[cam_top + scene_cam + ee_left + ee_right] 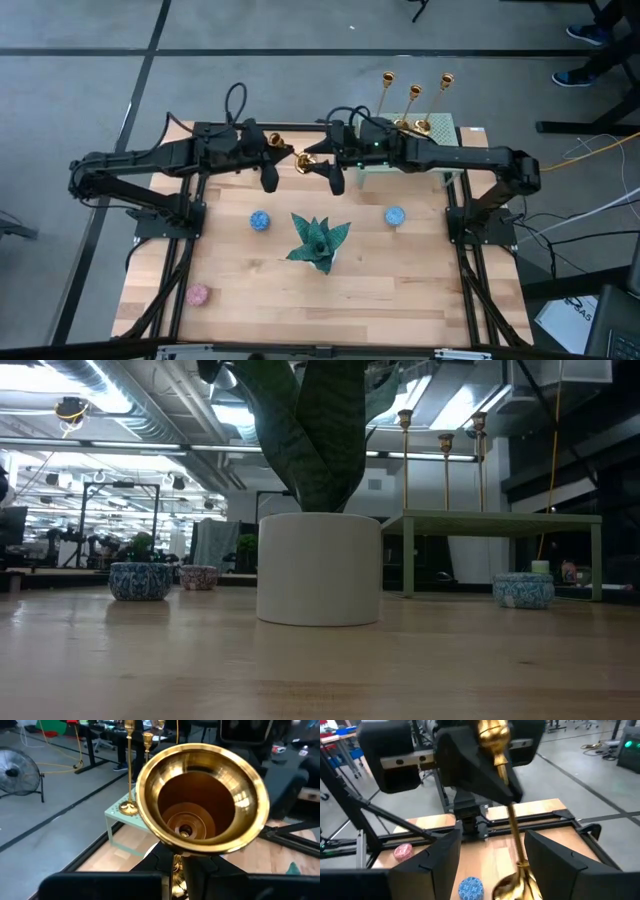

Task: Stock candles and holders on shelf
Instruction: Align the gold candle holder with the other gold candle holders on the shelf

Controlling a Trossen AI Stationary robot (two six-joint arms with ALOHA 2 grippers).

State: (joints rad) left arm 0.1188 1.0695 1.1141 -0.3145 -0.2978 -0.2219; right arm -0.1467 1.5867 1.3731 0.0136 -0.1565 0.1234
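While flared and glossy, the gold holder (200, 800) gleams smoothly.

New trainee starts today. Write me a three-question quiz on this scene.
1. How many holders stand on the shelf?
2. True or false: the pink candle is on the shelf.
3. Which gripper is clamped on the fourth holder? A left gripper; B right gripper; C neither.
Key: 1 three; 2 false, it lies on the table; 3 A.
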